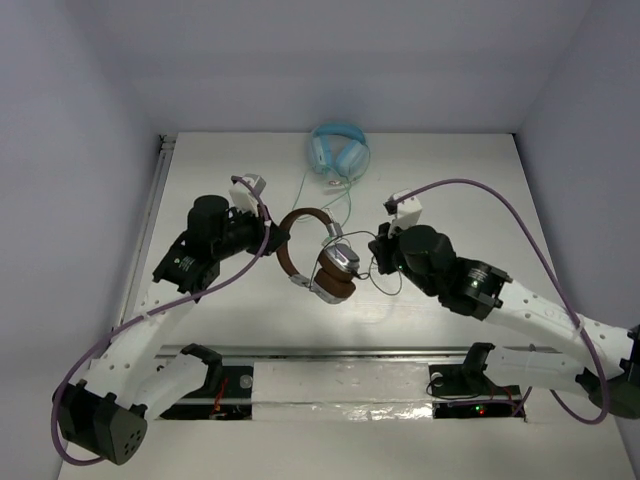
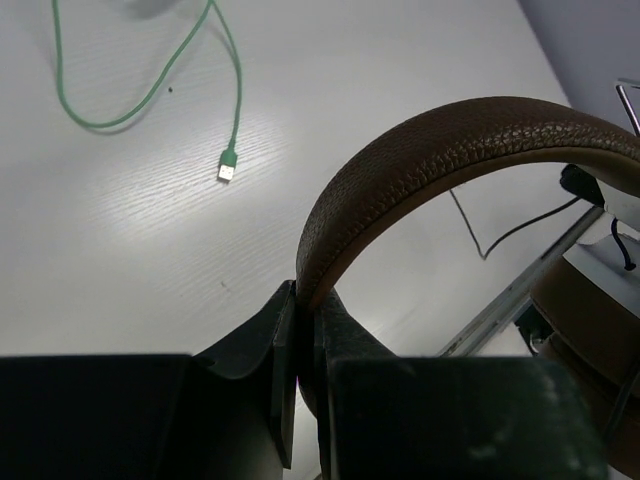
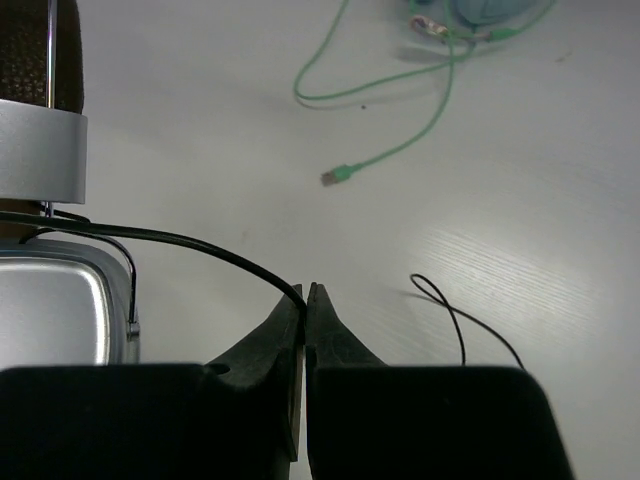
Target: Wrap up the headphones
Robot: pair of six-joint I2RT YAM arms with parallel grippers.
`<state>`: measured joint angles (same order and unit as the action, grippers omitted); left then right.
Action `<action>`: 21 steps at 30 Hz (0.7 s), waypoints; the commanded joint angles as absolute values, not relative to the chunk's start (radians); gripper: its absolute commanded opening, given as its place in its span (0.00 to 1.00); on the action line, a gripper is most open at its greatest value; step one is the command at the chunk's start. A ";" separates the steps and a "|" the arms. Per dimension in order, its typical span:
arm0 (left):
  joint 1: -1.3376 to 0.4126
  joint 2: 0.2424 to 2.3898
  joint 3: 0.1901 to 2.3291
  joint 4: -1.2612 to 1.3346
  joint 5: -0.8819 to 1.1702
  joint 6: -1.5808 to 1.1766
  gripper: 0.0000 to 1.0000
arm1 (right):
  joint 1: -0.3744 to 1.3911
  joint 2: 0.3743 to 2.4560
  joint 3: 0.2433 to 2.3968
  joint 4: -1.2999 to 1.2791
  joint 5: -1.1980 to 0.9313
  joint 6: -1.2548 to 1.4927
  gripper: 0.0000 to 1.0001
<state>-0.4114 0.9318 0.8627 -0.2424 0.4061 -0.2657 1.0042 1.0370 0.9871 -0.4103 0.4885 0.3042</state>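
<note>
The brown headphones [image 1: 320, 262] are at the middle of the table, with the headband [image 1: 300, 222] arching to the left and the silver earcups [image 1: 340, 260] stacked to the right. My left gripper [image 1: 272, 240] is shut on the brown headband [image 2: 450, 150], which is pinched between the fingertips of that gripper [image 2: 305, 300]. My right gripper [image 1: 378, 256] is just right of the earcups. It is shut on the thin dark cable [image 3: 200, 243], which runs from the earcup [image 3: 45, 300] into this gripper's [image 3: 305, 292] tips. A loose loop of cable [image 3: 450, 310] lies on the table beyond.
Light blue headphones [image 1: 338, 150] lie at the back of the table. Their pale green cable [image 1: 345, 205] trails toward the brown pair and ends in a plug [image 2: 227, 168]. A metal rail [image 1: 340, 352] runs along the near edge.
</note>
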 commanded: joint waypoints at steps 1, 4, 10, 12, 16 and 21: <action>-0.377 0.893 0.896 -0.088 0.592 -0.328 0.00 | 0.963 0.973 0.902 -0.108 0.289 0.314 0.00; -0.377 0.885 0.908 -0.069 0.586 -0.364 0.00 | 0.951 0.968 0.832 -0.003 0.195 0.325 0.00; -0.377 0.874 0.946 -0.011 0.649 -0.445 0.00 | 0.922 1.006 0.770 0.153 0.129 0.340 0.09; -0.377 0.867 0.976 -0.014 0.641 -0.469 0.00 | 0.882 0.985 0.752 0.198 0.094 0.350 0.22; -0.377 0.841 1.028 -0.009 0.615 -0.502 0.00 | 0.832 0.968 0.681 0.284 -0.029 0.371 0.40; -0.377 0.839 1.060 0.017 0.607 -0.548 0.00 | 0.831 0.974 0.629 0.357 -0.094 0.385 0.42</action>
<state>-0.3840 0.8597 1.0019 -0.0895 0.5819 -0.4721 0.8307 0.9836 0.6518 0.2214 -0.0132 0.3706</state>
